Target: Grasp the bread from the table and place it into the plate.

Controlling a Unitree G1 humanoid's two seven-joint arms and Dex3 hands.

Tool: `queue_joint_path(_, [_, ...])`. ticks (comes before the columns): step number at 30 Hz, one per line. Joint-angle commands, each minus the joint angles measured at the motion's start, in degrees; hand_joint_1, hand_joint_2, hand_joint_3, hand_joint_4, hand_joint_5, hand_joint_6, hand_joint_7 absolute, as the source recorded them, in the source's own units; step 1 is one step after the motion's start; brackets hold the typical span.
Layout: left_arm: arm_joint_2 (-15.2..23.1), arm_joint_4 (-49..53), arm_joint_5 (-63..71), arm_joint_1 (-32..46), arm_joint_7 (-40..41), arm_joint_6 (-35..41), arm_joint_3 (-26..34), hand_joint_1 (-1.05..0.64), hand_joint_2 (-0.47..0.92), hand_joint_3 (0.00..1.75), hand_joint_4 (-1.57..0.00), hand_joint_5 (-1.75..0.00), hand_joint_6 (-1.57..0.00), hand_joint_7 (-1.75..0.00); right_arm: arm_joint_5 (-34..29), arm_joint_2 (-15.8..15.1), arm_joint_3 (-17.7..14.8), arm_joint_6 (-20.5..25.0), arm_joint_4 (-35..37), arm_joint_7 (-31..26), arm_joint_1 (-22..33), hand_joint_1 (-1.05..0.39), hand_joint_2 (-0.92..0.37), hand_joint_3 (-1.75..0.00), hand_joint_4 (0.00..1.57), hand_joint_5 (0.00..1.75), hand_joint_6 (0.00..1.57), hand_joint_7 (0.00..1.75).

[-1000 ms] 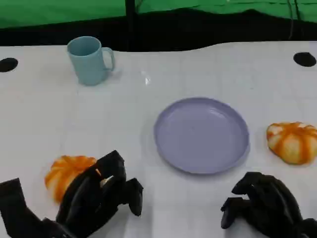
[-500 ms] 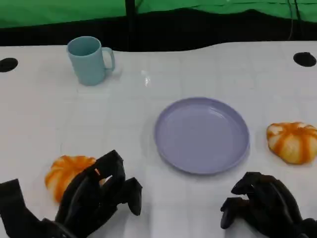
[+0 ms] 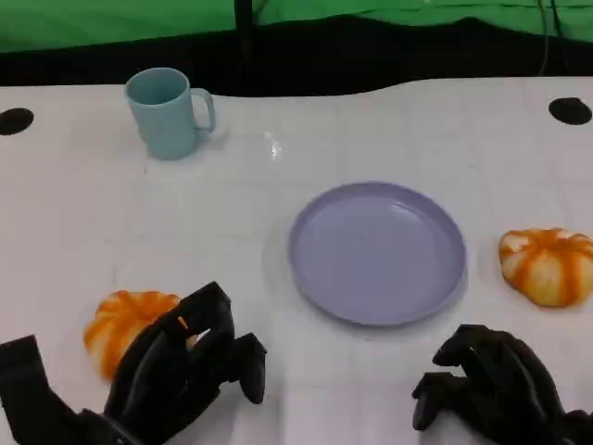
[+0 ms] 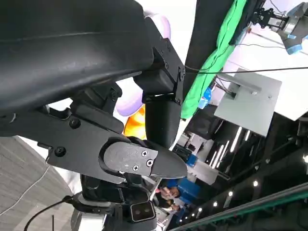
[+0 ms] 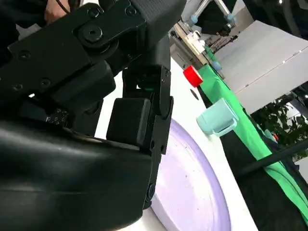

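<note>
round lilac plastic plate (image 3: 377, 252) centre frame, nothing in it, orange-striped round bread (image 3: 125, 326) lower left, my left hand (image 3: 185, 371) fingers curled beside it, holding nothing, right hand (image 3: 491, 385) curled, idle lower right, second striped bun (image 3: 548, 265) right edge, pale blue mug (image 3: 168, 112) upper left, contents hidden

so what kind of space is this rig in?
Probably a robotics lab or demo hall, not a kitchen. A green backdrop cloth hangs behind the white table. The left wrist view shows high ceiling strip lights, and a robot arm stands on another bench.
</note>
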Motion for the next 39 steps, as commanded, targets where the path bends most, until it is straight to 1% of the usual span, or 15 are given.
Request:
queue_joint_path(1, [2.0,-1.7,2.5,0.0,0.2,-2.0,-0.1,-0.68,0.92,0.19,-0.81,-1.75,-0.57,-1.7,0.1,-0.3,-0.2,-0.5,-0.3,-0.2,-0.2,-1.05,-0.72,0.0,1.57,0.74,1.57,0.36])
queue_joint_path(4, [2.9,-1.9,5.1,-0.3,0.2,-5.9,-0.3,-0.71,0.92,0.23,-0.71,-1.75,-0.54,-1.56,0.0,-0.3,-0.1,-0.5,-0.4,-0.4,-0.1,-1.05,-0.72,0.0,1.57,0.74,1.57,0.37])
queue_joint_path(8, [3.6,-2.1,6.6,-0.6,0.3,-8.5,-0.4,-0.72,0.92,0.23,-0.69,-1.75,-0.54,-1.51,-0.1,-0.3,0.0,-0.5,-0.5,-0.3,-0.1,-1.05,-0.73,0.0,1.57,0.75,1.57,0.38])
queue_joint_path(10, [4.5,-2.7,7.7,-0.9,0.3,-10.2,-0.3,-0.66,0.92,0.24,-0.57,-1.67,-0.57,-1.17,-0.1,-0.4,0.0,-0.6,-0.4,-0.3,-0.1,-1.05,-0.73,0.0,1.57,0.75,1.57,0.38])
queue_joint_path(11, [5.3,-3.2,8.0,-1.2,0.1,-10.6,-0.1,-0.66,0.92,0.24,-0.55,-1.66,-0.58,-1.11,-0.2,-0.3,0.1,-0.6,-0.5,-0.4,-0.1,-1.05,-0.73,0.0,1.57,0.75,1.57,0.38])
queue_joint_path(15, [9.6,-6.1,14.7,-1.5,2.3,-14.7,-0.9,-0.66,0.92,0.26,-0.49,-1.46,-0.6,-0.59,-0.3,-0.1,0.2,-0.7,-1.2,-0.9,0.5,-1.05,-0.73,0.0,1.57,0.75,1.57,0.38])
queue_joint_path(16, [10.4,-6.9,16.1,-1.5,2.8,-15.3,-1.1,-0.64,0.92,0.24,-0.48,-1.34,-0.58,-0.46,-0.3,0.0,0.3,-0.7,-1.4,-1.0,0.7,-1.05,-0.73,0.0,1.57,0.75,1.57,0.38])
queue_joint_path(19, [12.7,-8.9,18.8,-1.4,4.0,-16.7,-1.6,-0.59,0.92,0.22,-0.47,-1.16,-0.56,-0.28,0.0,-0.1,0.3,-0.4,-1.8,-1.1,0.9,-1.05,-0.73,0.0,1.57,0.75,1.57,0.38])
queue_joint_path(25, [17.0,-15.4,23.2,-0.5,7.2,-14.6,-2.2,-0.66,0.92,0.11,-0.43,-0.92,-0.54,-0.1,-0.3,-0.3,0.7,-0.9,-2.2,-1.0,1.2,-1.05,-0.74,-0.01,1.57,0.75,1.57,0.37])
queue_joint_path(28, [20.3,-18.9,29.5,0.1,9.8,-15.7,-2.9,-0.67,0.92,0.09,-0.37,-0.87,-0.48,-0.04,0.1,-0.2,0.7,-0.2,-2.7,-1.3,1.4,-1.05,-0.73,0.0,1.57,0.75,1.57,0.37])
queue_joint_path(31, [21.0,-19.7,30.5,0.4,10.7,-15.5,-3.3,-0.67,0.92,0.09,-0.36,-0.86,-0.47,-0.03,0.2,-0.2,0.7,0.0,-2.9,-1.4,1.5,-1.05,-0.73,0.0,1.57,0.75,1.57,0.37])
queue_joint_path(32, [23.8,-22.7,37.6,0.8,13.0,-16.3,-3.2,-0.68,0.92,0.09,-0.34,-0.8,-0.45,-0.03,0.0,-0.2,0.8,-0.3,-3.0,-1.6,1.6,-1.05,-0.73,0.0,1.57,0.75,1.57,0.37])
queue_joint_path(33, [25.9,-25.0,43.2,1.2,14.8,-16.8,-3.2,-0.73,0.92,0.11,-0.37,-0.55,-0.41,-0.01,-0.1,-0.2,0.9,-0.5,-3.1,-1.7,1.7,-1.05,-0.74,0.0,1.57,0.75,1.57,0.37])
queue_joint_path(34, [27.3,-26.7,47.0,1.5,16.2,-17.1,-3.3,-0.74,0.92,0.11,-0.39,-0.45,-0.4,-0.01,-0.2,-0.2,0.9,-0.6,-3.1,-1.8,1.8,-1.05,-0.74,-0.01,1.56,0.75,1.57,0.36])
queue_joint_path(39, [31.0,-33.8,58.5,2.5,18.0,-12.9,-4.8,-0.75,0.92,0.08,-0.42,-0.21,-0.36,0.0,0.0,-0.4,0.9,-0.4,-3.3,-1.6,1.7,-1.04,-0.74,-0.01,1.56,0.76,1.57,0.37])
